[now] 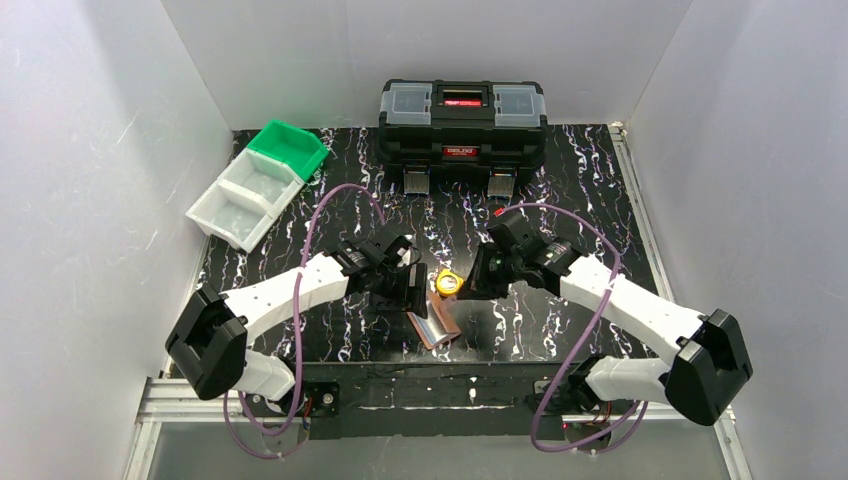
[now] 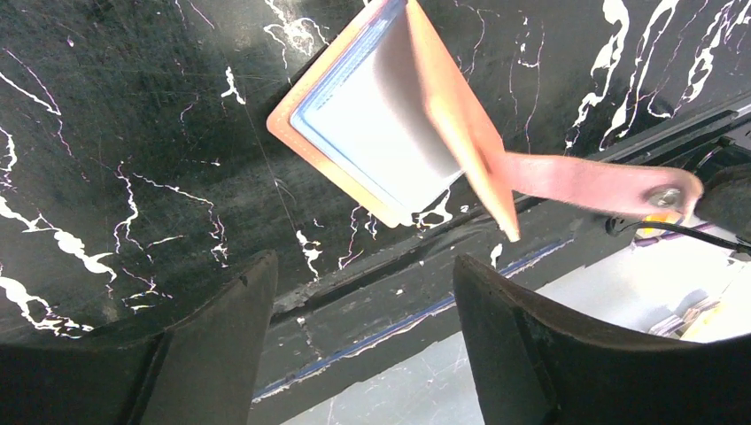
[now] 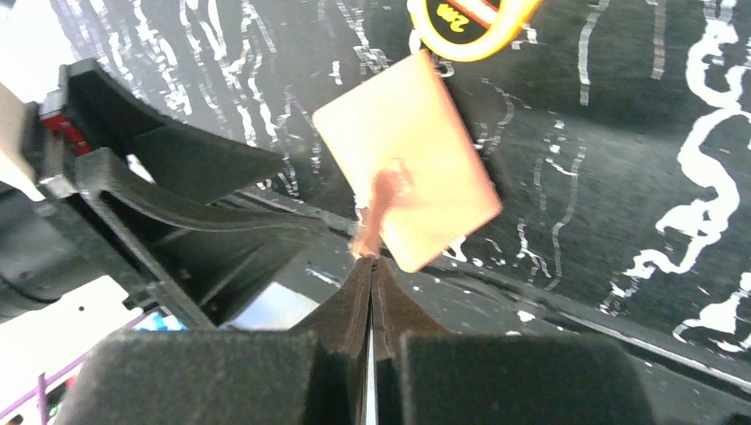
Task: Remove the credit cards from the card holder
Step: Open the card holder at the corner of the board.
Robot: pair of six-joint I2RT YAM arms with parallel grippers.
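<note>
Foreground: left gripper (image 2: pixel 365 274) spread wide, empty. Straight ahead, apart: card holder (image 2: pixel 460 124) opened, fold slanting top to lower right. Whitish credit card (image 2: pixel 381 124), apparently, in clear sleeve facing it. Right gripper (image 3: pixel 372 258) pinched shut on snap tab (image 2: pixel 584 181). Marbled table (image 2: pixel 133 133), front edge near; tape measure (image 3: pixel 469 18) just beyond.

One card holder (image 1: pixel 436 326), three bins (image 1: pixel 258 184) (one green)

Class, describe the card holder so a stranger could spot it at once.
From the big black toolbox at the far edge of the table, come toward the near edge. Just past the round yellow tape measure is the card holder: the only tan leather thing, open, with pale clear sleeves inside.
</note>
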